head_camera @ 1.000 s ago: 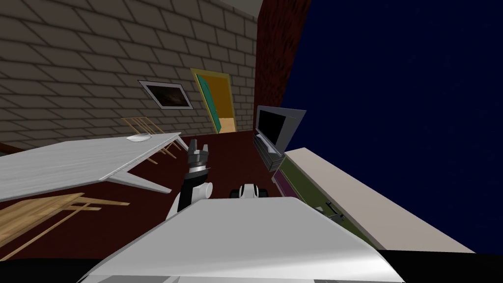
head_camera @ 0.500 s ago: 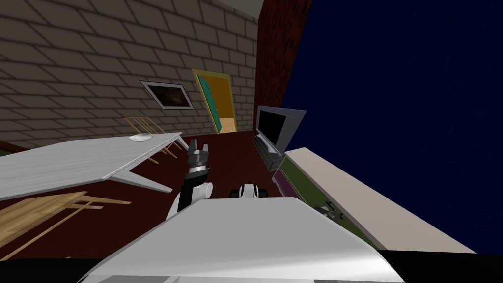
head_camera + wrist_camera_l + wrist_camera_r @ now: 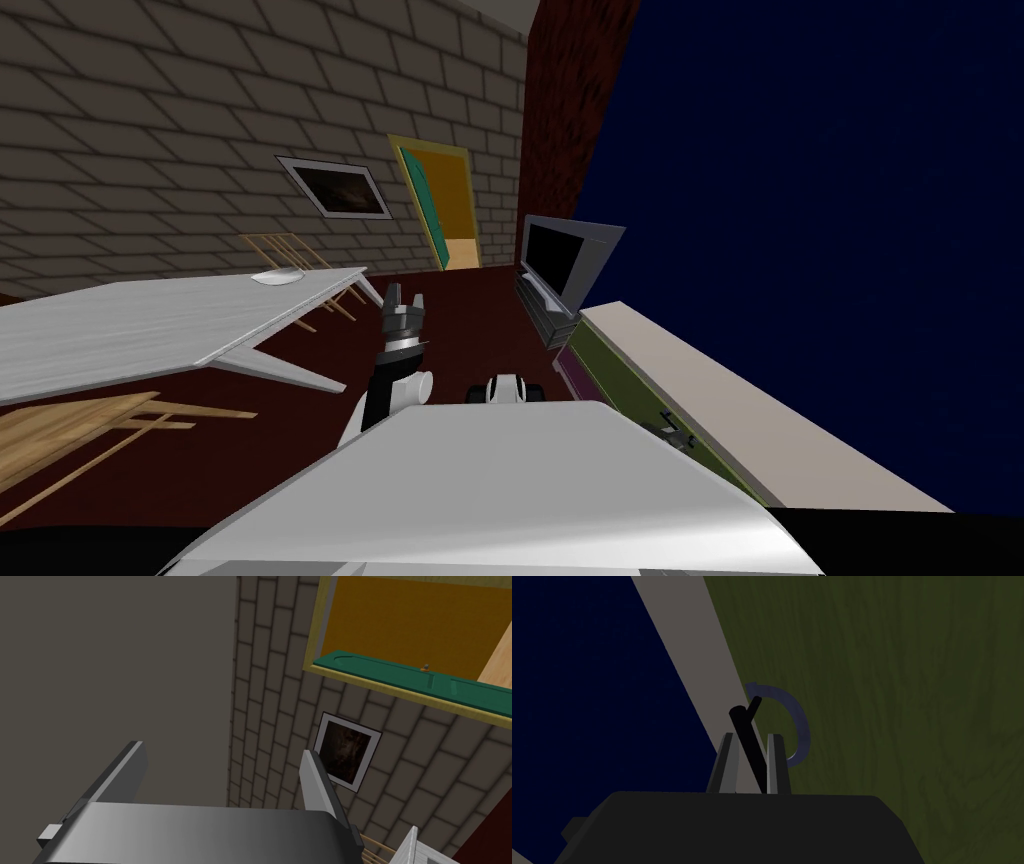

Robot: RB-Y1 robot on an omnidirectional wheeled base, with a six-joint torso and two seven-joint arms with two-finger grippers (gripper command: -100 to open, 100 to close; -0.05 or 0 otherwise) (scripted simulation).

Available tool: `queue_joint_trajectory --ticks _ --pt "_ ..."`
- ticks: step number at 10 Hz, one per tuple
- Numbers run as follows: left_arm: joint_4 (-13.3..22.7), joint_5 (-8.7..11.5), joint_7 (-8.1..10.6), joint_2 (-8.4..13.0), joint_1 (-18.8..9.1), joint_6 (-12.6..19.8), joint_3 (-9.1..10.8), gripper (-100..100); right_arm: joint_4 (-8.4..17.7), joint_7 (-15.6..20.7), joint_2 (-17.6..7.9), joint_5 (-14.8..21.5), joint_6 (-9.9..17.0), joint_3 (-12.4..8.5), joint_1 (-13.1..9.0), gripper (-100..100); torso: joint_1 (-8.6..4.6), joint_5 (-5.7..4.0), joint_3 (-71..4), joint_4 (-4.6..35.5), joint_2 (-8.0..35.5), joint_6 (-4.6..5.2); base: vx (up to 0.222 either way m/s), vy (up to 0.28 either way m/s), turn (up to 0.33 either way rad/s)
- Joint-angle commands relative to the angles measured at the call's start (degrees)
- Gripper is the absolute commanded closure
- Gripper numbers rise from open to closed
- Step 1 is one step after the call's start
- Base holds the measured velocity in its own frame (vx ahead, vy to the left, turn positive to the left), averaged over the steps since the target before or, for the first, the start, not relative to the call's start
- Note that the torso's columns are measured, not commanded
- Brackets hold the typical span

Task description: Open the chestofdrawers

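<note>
Now the right gripper (image 3: 752,763) pinches the slim black bar handle (image 3: 743,721) of the olive-green, beige-topped chest of drawers (image 3: 630,385) at four o'clock, the sole sound hold; the drawer likely slides stiffly.

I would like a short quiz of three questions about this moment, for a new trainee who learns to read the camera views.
1. True or false: the right gripper is shut on the black handle of the green drawer front.
2. Which gripper stands open? A) the left gripper B) the right gripper C) both
3. Fill in: the chest of drawers stands on the robot's ____ side.

Key: 1 true; 2 A; 3 right.
</note>
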Motion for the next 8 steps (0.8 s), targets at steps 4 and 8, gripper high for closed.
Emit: queue_joint_trajectory --ticks 4,8 --pt "0.00 0.00 0.00 -0.01 -0.01 0.00 -0.01 0 -2.82 1.37 -2.53 -0.73 -2.26 -0.39 0.28 100 -0.08 0.17 -0.13 0.01 -0.08 -0.04 -0.052 0.184 -0.010" --pt "0.00 0.00 0.00 -0.01 0.00 0.00 -0.01 0 -5.37 2.45 -2.74 -0.51 -1.98 0.31 1.12 100 0.15 0.18 -0.10 0.00 -0.06 0.00 -0.041 0.171 -0.018"
